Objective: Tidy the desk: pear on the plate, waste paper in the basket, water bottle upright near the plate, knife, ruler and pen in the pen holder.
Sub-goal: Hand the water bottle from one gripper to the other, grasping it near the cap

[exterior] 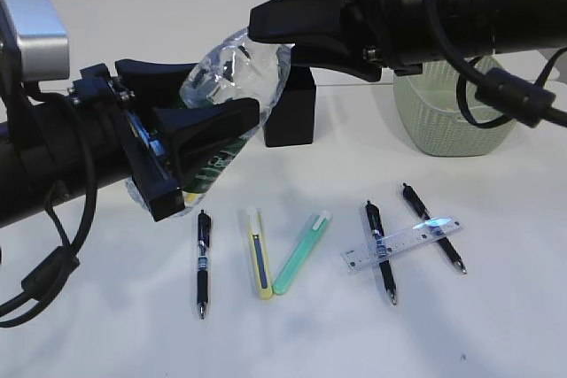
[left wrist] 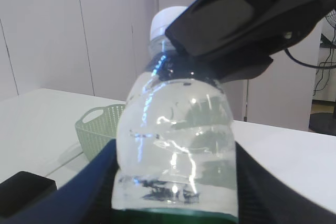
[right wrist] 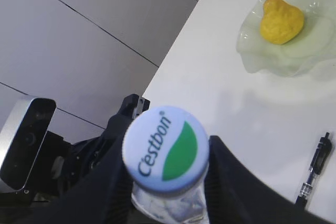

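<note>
The water bottle (exterior: 235,73) hangs tilted above the desk (exterior: 106,325), white cap up and to the right. My left gripper (exterior: 217,95) is shut on its lower body by the green label (left wrist: 176,219). My right gripper (exterior: 266,28) is shut on the bottle just under the cap (right wrist: 167,148), a finger on each side. The pear (right wrist: 281,22) lies in the plate (right wrist: 262,59). A ruler (exterior: 403,243) rests across two pens (exterior: 381,250). A third pen (exterior: 203,263), a yellow knife (exterior: 259,254) and a green one (exterior: 301,252) lie in front. The waste paper is out of view.
The black pen holder (exterior: 292,112) stands behind the bottle. The green basket (exterior: 447,117) sits at the back right, under my right arm. Both arms crowd the space above the left and centre of the desk.
</note>
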You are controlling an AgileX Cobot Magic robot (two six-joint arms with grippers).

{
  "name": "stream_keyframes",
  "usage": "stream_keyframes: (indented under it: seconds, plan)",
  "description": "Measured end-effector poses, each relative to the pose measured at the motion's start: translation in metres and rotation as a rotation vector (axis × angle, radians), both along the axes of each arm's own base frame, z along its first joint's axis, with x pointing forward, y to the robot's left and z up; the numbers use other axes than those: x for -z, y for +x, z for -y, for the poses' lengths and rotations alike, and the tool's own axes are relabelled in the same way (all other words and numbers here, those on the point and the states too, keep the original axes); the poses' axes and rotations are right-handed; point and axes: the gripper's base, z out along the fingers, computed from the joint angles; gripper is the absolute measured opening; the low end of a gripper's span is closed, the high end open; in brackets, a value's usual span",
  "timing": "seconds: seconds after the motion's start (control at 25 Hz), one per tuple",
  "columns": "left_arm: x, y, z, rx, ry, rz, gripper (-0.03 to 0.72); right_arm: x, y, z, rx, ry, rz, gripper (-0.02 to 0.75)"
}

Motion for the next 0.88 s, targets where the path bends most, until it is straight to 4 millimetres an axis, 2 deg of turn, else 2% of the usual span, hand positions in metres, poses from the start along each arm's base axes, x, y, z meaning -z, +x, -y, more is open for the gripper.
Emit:
stream_keyframes:
  seconds: [0.88]
  plan:
    - [-0.0004, 0.0001, -0.0001, -0.002, 0.000, 0.009, 0.387, -0.0001, 0.0006, -0.0006, -0.010, 0.010, 0.061, 0.253]
